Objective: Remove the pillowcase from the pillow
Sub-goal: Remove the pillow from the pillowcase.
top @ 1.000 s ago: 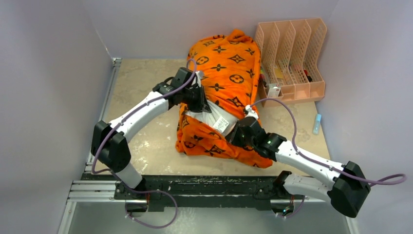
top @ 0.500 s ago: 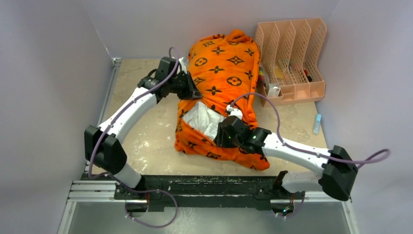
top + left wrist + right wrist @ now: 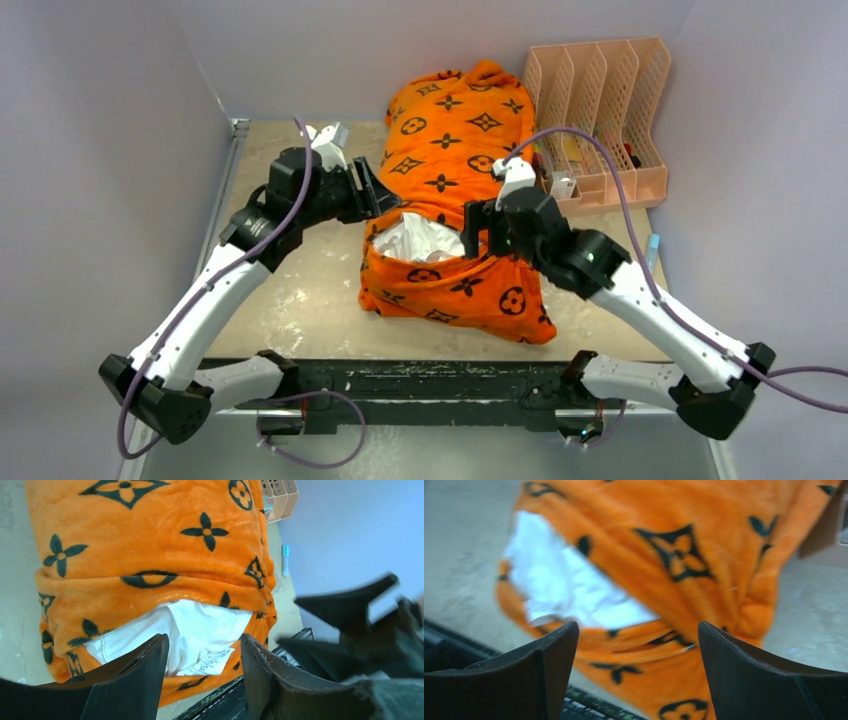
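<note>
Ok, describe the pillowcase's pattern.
The pillowcase is bright orange with black flower, diamond and circle motifs, clearest in left wrist view.

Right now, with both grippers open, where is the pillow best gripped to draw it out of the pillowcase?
Pinch the crumpled white bulge of the pillow showing in the open mouth of the pillowcase, coming from above. It is the only uncovered part, its folds look pinchable, and the mouth faces that way.

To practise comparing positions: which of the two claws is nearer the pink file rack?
The right claw, on the pillowcase side facing the rack; the left claw is on the opposite side.
</note>
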Available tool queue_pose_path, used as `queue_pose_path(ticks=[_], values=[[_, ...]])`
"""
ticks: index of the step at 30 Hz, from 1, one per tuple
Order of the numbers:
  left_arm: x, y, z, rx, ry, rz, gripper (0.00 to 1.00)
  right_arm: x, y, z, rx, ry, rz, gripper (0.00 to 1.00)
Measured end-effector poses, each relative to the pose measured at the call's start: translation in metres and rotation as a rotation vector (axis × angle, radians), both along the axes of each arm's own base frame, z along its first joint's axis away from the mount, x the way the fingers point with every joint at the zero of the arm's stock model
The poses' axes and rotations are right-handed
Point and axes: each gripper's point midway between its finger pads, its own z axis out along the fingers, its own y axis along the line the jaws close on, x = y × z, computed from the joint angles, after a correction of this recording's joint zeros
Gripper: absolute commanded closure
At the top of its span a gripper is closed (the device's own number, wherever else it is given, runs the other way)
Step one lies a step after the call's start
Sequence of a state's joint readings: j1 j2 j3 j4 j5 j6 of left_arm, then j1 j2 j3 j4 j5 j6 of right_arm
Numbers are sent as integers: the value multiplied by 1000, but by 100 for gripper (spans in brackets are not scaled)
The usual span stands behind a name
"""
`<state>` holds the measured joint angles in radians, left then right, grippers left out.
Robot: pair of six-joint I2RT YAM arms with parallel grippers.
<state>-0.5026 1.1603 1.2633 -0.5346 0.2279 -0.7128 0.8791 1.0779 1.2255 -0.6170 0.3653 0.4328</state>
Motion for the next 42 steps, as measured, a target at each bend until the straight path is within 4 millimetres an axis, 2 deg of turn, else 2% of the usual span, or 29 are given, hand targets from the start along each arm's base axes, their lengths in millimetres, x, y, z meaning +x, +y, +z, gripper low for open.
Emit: queue_pose_path(ticks=[3,5,7,9,11,13,15,18,21,23,26,28,31,32,34,36,38,39,40,42], values=[[-13,-2,4,11,-23,-2,46,30,-20,-21,-89,43,-50,17],[-28,-17,-4,37,-17,-40,46,44,-24,-45,-162,97,-34,21],[-48,-37,-20,60,-10,-107,46,49,-17,-67,-211,150,19,36],[-70,-54,-41,102,6,-174,46,53,-10,-86,-260,186,60,40],[-86,-67,-58,154,3,-216,45,57,-9,-96,-291,204,68,60],[-96,-81,-71,216,-25,-249,45,60,-9,-96,-303,201,67,87],[-99,-92,-82,275,-60,-257,44,60,-11,-88,-291,178,60,100],[-100,-103,-95,343,-108,-242,44,57,-8,-71,-228,143,71,100],[-87,-100,-89,352,-150,-159,45,55,6,-59,-123,149,111,100],[-77,-88,-78,328,-171,-54,45,56,23,-52,-35,163,138,100],[-70,-52,-53,253,-188,119,45,63,61,-33,113,193,193,100],[-69,-21,-31,199,-198,239,45,77,96,-7,197,201,238,100],[-68,23,4,139,-217,397,44,114,144,46,300,119,276,100],[-69,36,17,121,-226,441,44,121,153,56,324,93,278,100],[-70,59,39,84,-243,513,44,123,161,63,349,69,277,100],[-72,80,53,56,-251,574,43,116,156,57,358,57,263,100],[-76,98,58,38,-247,624,42,101,138,29,339,87,230,100],[-78,106,57,34,-241,641,40,89,125,6,314,122,209,100],[-80,111,54,36,-234,649,40,77,113,-18,287,158,187,93],[-82,113,41,41,-209,655,40,53,93,-63,233,235,163,86]])
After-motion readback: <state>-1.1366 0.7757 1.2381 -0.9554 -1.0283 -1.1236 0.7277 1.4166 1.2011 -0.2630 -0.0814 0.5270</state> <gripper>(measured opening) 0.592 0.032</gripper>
